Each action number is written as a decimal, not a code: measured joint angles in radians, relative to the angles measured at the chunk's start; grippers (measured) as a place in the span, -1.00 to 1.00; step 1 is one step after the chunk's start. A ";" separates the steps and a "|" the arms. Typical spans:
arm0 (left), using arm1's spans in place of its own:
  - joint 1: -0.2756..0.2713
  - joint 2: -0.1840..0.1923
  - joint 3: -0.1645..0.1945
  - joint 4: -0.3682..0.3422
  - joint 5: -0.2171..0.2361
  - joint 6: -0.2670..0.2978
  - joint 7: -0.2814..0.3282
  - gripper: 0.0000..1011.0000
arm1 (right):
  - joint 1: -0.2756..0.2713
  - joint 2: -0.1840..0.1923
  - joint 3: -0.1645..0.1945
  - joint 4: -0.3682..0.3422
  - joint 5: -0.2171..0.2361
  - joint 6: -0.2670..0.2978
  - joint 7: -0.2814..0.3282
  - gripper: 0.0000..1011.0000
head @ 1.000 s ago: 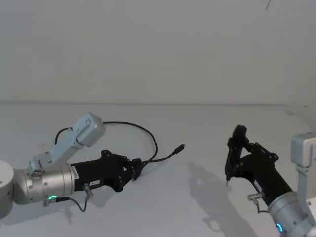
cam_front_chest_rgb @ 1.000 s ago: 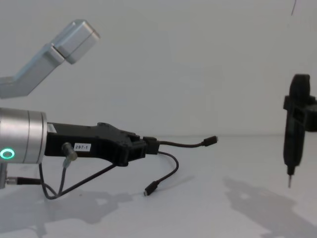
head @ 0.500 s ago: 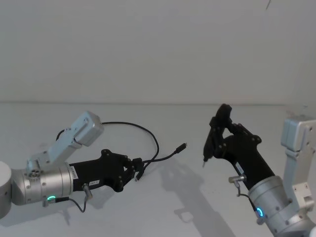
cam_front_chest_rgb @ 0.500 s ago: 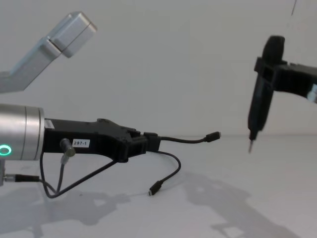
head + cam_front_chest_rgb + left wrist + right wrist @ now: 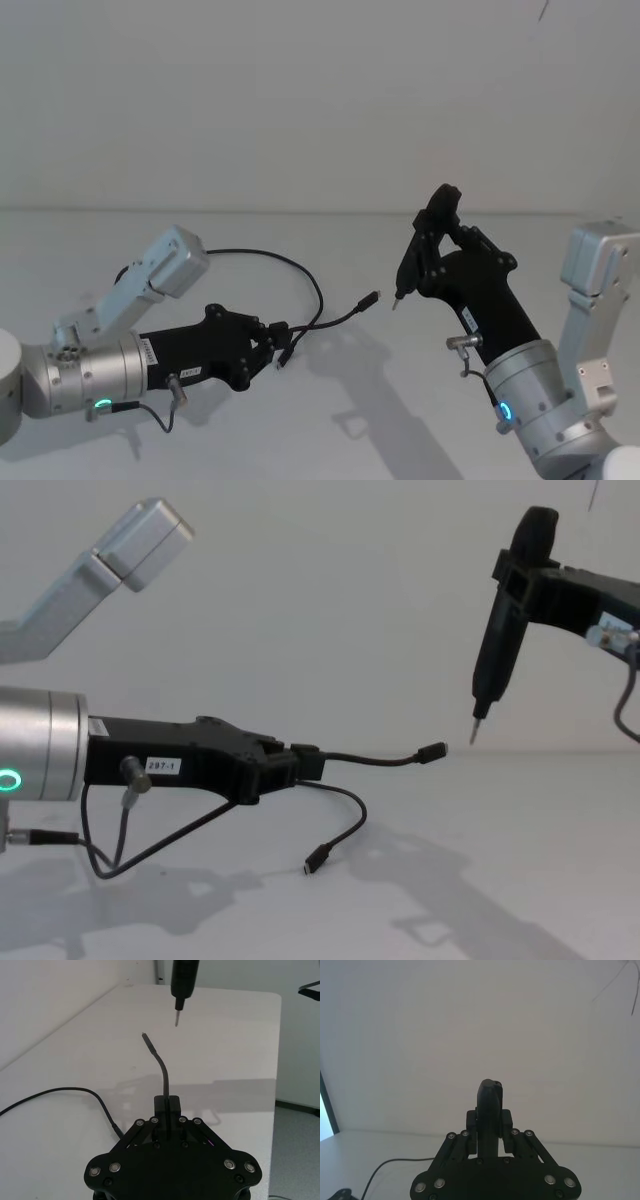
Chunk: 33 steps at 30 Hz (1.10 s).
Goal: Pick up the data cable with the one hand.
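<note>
Left gripper: the left gripper [image 5: 300, 765] sits at centre-left of the chest view, reaching in level from the left edge on a silver wrist [image 5: 40, 745] with a green ring light; a white label [image 5: 163, 766] is stuck on its black body. In the head view it lies at lower left [image 5: 275, 343].
Left fingers: clamped together on the cable close to one of its plugs, which the left wrist view shows out beyond the tips [image 5: 166, 1106].
Cable: the cable [image 5: 375, 761] is off the table at the grip. A short stub runs from the gripper toward the right of the chest view and ends in a small plug [image 5: 432, 751] held in the air. The rest droops below the gripper in a loop, with the other plug [image 5: 317, 859] hanging low near the table [image 5: 520, 860]. In the head view the long part arcs up and back toward the left behind the gripper [image 5: 270, 256].
Right gripper: the right gripper [image 5: 478, 725] is at upper right of the chest view, raised above the table, its thin pointed tip aimed down just up and right of the stub's plug, apart from it. In the head view it is right of centre [image 5: 398, 298].
Right fingers: closed around a black pen-shaped tool [image 5: 489, 1110], seen upright between them in the right wrist view.
</note>
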 joint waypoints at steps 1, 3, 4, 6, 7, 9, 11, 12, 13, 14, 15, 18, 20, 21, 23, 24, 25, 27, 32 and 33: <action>0.000 0.000 0.000 0.000 0.000 0.000 0.000 -0.92 | 0.002 -0.002 0.000 0.004 -0.002 -0.005 0.000 -0.45; 0.000 0.000 0.000 -0.001 0.000 0.000 0.000 -0.92 | 0.008 -0.008 -0.001 0.017 -0.007 -0.016 0.000 -0.45; 0.000 0.000 -0.001 -0.001 0.000 0.000 0.000 -0.92 | 0.014 -0.015 -0.002 0.029 -0.011 -0.025 -0.001 -0.45; 0.000 0.001 -0.001 -0.001 -0.001 0.000 0.000 -0.92 | 0.019 -0.021 -0.003 0.040 -0.016 -0.034 -0.001 -0.45; 0.000 0.001 -0.001 -0.001 -0.001 0.000 0.000 -0.92 | 0.022 -0.024 -0.003 0.045 -0.019 -0.040 -0.002 -0.45; 0.001 0.001 -0.001 -0.002 -0.001 0.000 0.000 -0.92 | 0.032 -0.033 -0.005 0.065 -0.027 -0.052 -0.004 -0.45; 0.001 0.001 -0.001 -0.002 -0.001 0.000 0.000 -0.92 | 0.041 -0.042 -0.007 0.084 -0.034 -0.063 -0.006 -0.45; 0.001 0.001 -0.001 -0.002 -0.001 0.000 0.000 -0.92 | 0.043 -0.043 -0.007 0.088 -0.036 -0.066 -0.006 -0.45; 0.001 0.001 -0.001 -0.002 -0.001 0.000 0.000 -0.92 | 0.049 -0.050 -0.008 0.102 -0.042 -0.074 -0.009 -0.45; 0.001 0.001 -0.001 -0.002 -0.001 0.000 0.000 -0.92 | 0.052 -0.052 -0.008 0.108 -0.044 -0.077 -0.009 -0.45; 0.001 0.001 -0.001 -0.002 -0.001 0.000 0.000 -0.92 | 0.054 -0.055 -0.009 0.113 -0.046 -0.080 -0.010 -0.45; 0.001 0.001 -0.001 -0.003 -0.002 0.000 0.000 -0.92 | 0.067 -0.065 -0.009 0.137 -0.056 -0.092 -0.013 -0.45; 0.001 0.001 -0.001 -0.003 -0.002 0.000 0.000 -0.92 | 0.075 -0.072 -0.010 0.156 -0.062 -0.099 -0.015 -0.45; 0.001 0.001 -0.001 -0.003 -0.002 0.000 0.000 -0.92 | 0.078 -0.075 -0.010 0.161 -0.064 -0.102 -0.017 -0.45; 0.002 0.001 -0.001 -0.003 -0.002 0.000 0.000 -0.92 | 0.083 -0.079 -0.010 0.170 -0.067 -0.106 -0.017 -0.45; 0.001 0.001 -0.001 -0.003 -0.002 0.000 0.000 -0.92 | 0.088 -0.083 -0.009 0.181 -0.071 -0.110 -0.018 -0.45; 0.002 0.001 -0.001 -0.003 -0.002 0.000 0.000 -0.92 | 0.090 -0.084 -0.009 0.186 -0.073 -0.112 -0.019 -0.45; 0.002 0.001 -0.001 -0.003 -0.002 0.000 0.000 -0.92 | 0.096 -0.089 -0.008 0.198 -0.077 -0.117 -0.020 -0.45; 0.001 0.001 -0.001 -0.003 -0.002 0.000 0.000 -0.92 | 0.106 -0.098 -0.005 0.221 -0.085 -0.124 -0.021 -0.45; 0.001 0.001 -0.001 -0.003 -0.002 0.000 0.000 -0.92 | 0.109 -0.100 -0.005 0.227 -0.087 -0.126 -0.021 -0.45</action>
